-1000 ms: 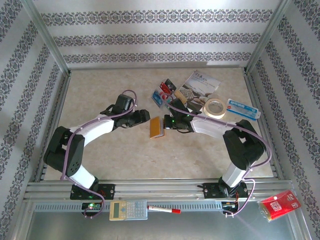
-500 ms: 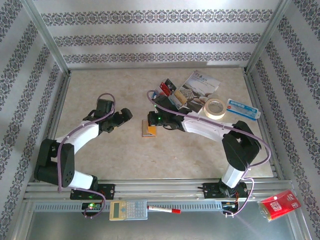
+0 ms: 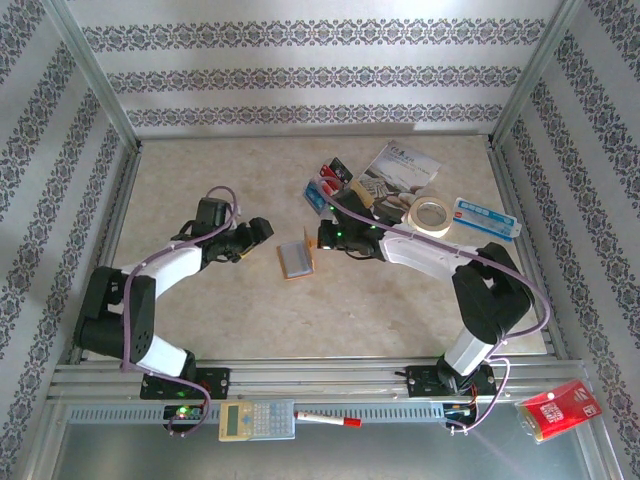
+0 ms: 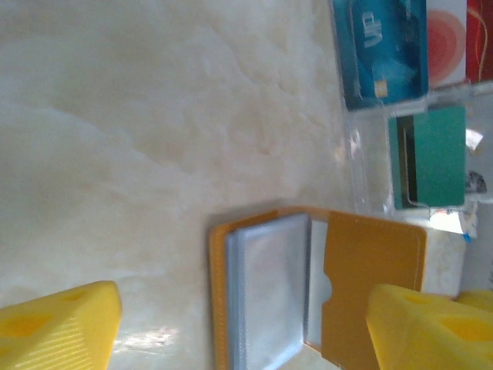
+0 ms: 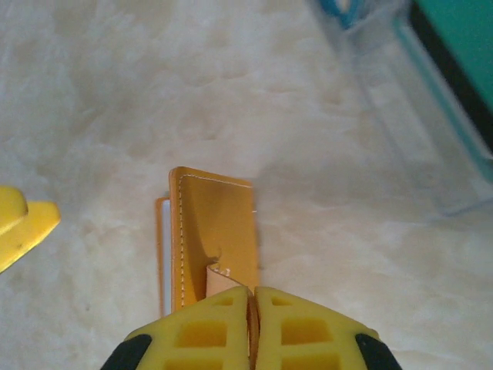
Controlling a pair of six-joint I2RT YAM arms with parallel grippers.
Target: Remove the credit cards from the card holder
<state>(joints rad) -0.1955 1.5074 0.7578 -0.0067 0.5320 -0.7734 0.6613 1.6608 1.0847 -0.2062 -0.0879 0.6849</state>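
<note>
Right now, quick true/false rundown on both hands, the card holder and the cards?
1. The right hand is shut on the card holder. True.
2. The left hand grips the card holder too. False: it is open and stands beside it.
3. The card holder lies folded shut. False: it is open, with its plastic sleeves showing.
4. Several credit cards lie on the table, apart from the card holder. True.

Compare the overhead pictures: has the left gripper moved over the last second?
Yes. Judged against the tape roll, which stays put, the left gripper has drawn back leftward, farther from it.
</note>
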